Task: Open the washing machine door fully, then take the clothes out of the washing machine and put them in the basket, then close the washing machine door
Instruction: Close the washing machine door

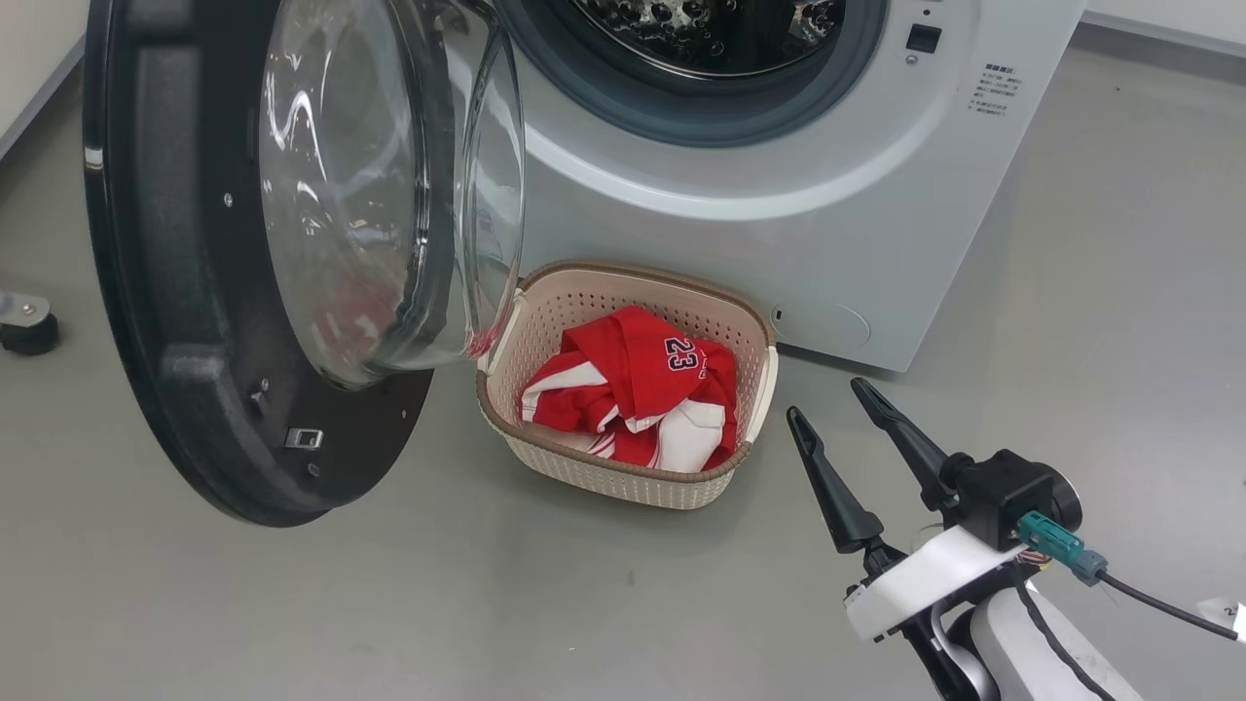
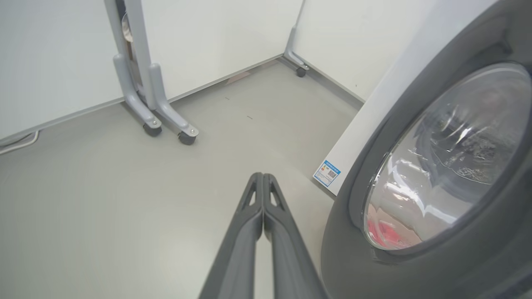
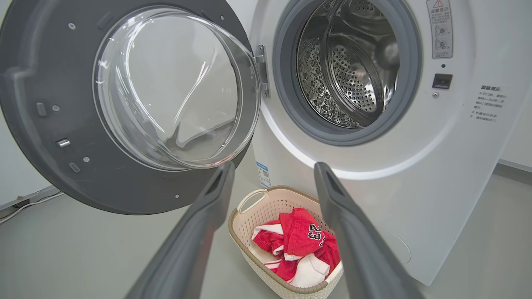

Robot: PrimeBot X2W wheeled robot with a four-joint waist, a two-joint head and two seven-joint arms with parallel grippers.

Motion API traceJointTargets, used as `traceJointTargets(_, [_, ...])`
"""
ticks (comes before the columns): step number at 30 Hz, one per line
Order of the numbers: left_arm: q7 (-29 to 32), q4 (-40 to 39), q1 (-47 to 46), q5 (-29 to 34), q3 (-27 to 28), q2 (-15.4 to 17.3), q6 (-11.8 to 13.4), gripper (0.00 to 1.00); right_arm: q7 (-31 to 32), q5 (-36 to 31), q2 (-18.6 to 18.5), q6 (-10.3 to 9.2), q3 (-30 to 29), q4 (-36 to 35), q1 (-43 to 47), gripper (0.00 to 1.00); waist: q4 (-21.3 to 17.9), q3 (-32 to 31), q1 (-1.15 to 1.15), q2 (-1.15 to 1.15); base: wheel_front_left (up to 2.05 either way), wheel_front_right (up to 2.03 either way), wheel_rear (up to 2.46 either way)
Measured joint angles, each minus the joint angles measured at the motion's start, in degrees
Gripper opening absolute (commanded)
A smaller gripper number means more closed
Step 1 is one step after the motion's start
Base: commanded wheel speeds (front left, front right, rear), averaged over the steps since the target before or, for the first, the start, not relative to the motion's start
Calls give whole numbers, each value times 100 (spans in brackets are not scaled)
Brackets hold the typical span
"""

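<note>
In my head view one big white front-loading washing machine (image 1: 779,224) stands with its top cut off by the frame. Its one large round glossy black washing machine door (image 1: 175,292) hangs wide open at the left. One small cream perforated plastic basket (image 1: 633,273) with a brown woven-look rim sits on the grey floor (image 1: 487,604), just in front of the machine. The clothes (image 1: 633,380), one crumpled red-and-white jersey with a dark 23, lie inside it. My right gripper (image 1: 825,399) hovers right of the basket, its two dark fingers spread apart and holding nothing.

In my left wrist view my left gripper (image 2: 263,176) has both fingers pressed together, empty, above bare floor just beside the door's outer face (image 2: 353,249). I count one blue label sticker (image 2: 327,173) on the machine's side and three small casters under grey panel feet (image 2: 151,130). A red smear shows in the glass window (image 2: 449,158), too warped to read.

In my right wrist view my two spread fingers (image 3: 199,232) frame the basket (image 3: 237,232) and the jersey (image 3: 299,245). One basket handle shows; the right finger covers the far side. The steel perforated drum (image 3: 349,74) gapes behind one grey rubber ring (image 3: 286,104).
</note>
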Motion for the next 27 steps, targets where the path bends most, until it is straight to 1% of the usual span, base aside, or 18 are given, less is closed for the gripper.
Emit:
traceJointTargets(2, [-319, -309, 158, 7, -436, 74, 0, 0, 0, 0, 15, 0, -18, 0, 4, 100, 8, -5, 0, 0, 0, 0, 0])
traceJointTargets(4, [-668, -535, 353, 33, -759, 134, 0, 0, 0, 0, 20, 0, -29, 0, 8, 100, 23, -10, 0, 0, 0, 0, 0])
traceJointTargets(8, [-1372, -762, 670, -73, -984, 127, 0, 0, 0, 1, 38, 0, -53, 0, 17, 100, 60, -24, 0, 0, 0, 0, 0])
traceJointTargets(11, [-1847, -943, 969, -58, -1277, 194, 0, 0, 0, 1, 53, 0, -56, 1, 38, 100, 89, -37, 0, 0, 0, 0, 0])
traceJointTargets(14, [-2313, -1056, 1257, 47, -1510, 272, 0, 0, 0, 1, 53, 0, -79, 1, 66, 100, 122, -45, 0, 0, 0, 0, 0])
traceJointTargets(17, [-2780, -1109, 1446, 155, -1615, 338, 0, 0, 0, 1, 57, 0, -81, 1, 96, 100, 154, -53, 0, 0, 0, 0, 0])
traceJointTargets(18, [-2929, -1112, 1498, 200, -1621, 338, 0, 42, 0, 1, 62, 0, -81, 1, 101, 100, 164, -56, 0, 0, 0, 0, 0])
traceJointTargets(19, [-3089, -1118, 1550, 297, -1634, 350, 0, 80, 0, 1, 66, 0, -81, 1, 103, 100, 173, -59, 0, 0, 0, 0, 0])
traceJointTargets(20, [-3384, -1144, 1666, 466, -1673, 385, 0, 100, 0, 1, 77, 0, -81, 1, 105, 100, 189, -67, 0, 0, 0, 0, 0])
traceJointTargets(27, [-4209, -1047, 1958, 697, -1827, 389, 0, 100, 0, 1, 79, 0, -84, 8, 122, 100, 214, -101, 0, 0, 0, 0, 0])
